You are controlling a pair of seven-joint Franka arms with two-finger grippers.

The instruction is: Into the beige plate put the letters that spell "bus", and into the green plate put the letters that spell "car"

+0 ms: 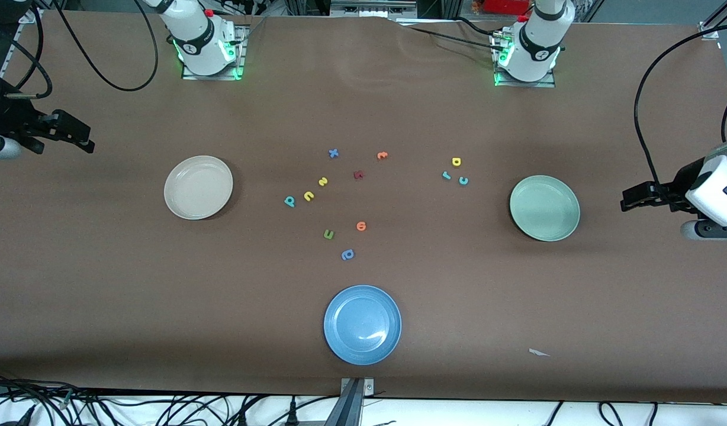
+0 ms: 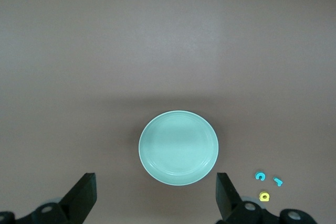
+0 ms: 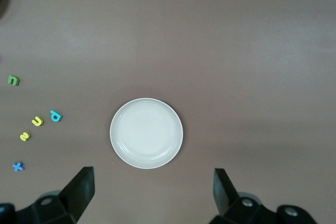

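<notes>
Two Franka arms wait at either end of the brown counter point(image 1: 103, 278), nothing yet sorted: the right gripper point(image 1: 73, 133) hangs with jaws spread wide and empty at the right arm's end, about nine o'clock from the beige plate point(image 1: 198, 187), while the left gripper point(image 1: 639, 198) hangs equally wide and empty at three o'clock from the green plate point(image 1: 544, 207). Both plates are bare. The teal "b" point(image 1: 289, 201), yellow "u" point(image 1: 309, 196) and yellow "s" point(image 1: 323, 181) lie in a rising line at roughly three o'clock from the beige plate, well apart from it. The yellow "a" point(image 1: 456, 161), teal "r" point(image 1: 446, 175) and teal "c" point(image 1: 463, 181) cluster near the green plate at its ten o'clock. The hazards look plain enough. A green "u" point(image 1: 328, 235) sits at five o'clock from the yellow one and could be taken in its place; the periwinkle looped letter point(image 1: 347, 255) could pass for a "b" or an "a". The "car" letters lie so close together that broad jaws descending on one may nudge or catch its neighbour. The pieces are tiny, flat foam, likely to slip from a pinch or cling to a finger on release. A blue plate point(image 1: 362, 324) at six o'clock from the scatter invites a wrong drop.
</notes>
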